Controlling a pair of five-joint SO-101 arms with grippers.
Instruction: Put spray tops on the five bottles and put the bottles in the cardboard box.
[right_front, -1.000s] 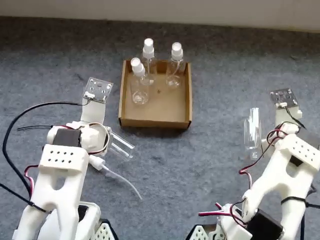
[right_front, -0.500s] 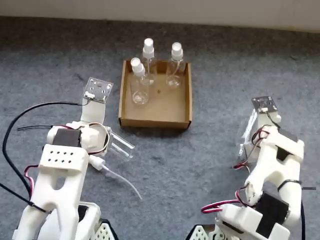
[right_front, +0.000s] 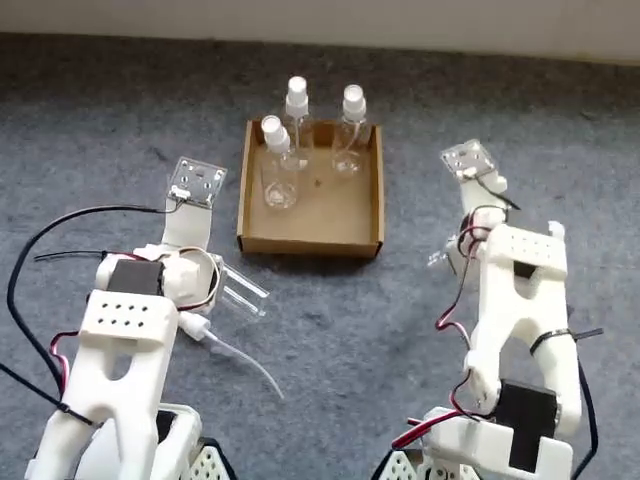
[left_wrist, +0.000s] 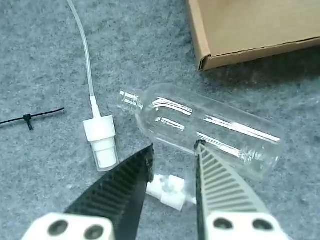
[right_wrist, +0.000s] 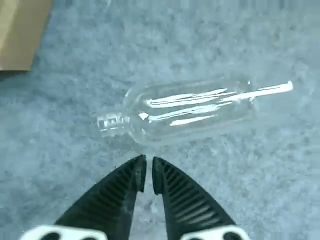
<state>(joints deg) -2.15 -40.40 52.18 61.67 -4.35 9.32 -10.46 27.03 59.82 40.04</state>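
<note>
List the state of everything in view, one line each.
Left hand: open, empty.
Right hand: shut, empty.
Box: open-topped, holding three bottles.
Boxed bottles: upright, spray tops on.
Left bottle: lying on its side, no top.
Right bottle: lying on its side, no top.
Loose spray top: lying flat, unattached.

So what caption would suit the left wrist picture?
Left gripper open over a capless clear bottle lying beside a loose spray top, near the cardboard box.
</note>
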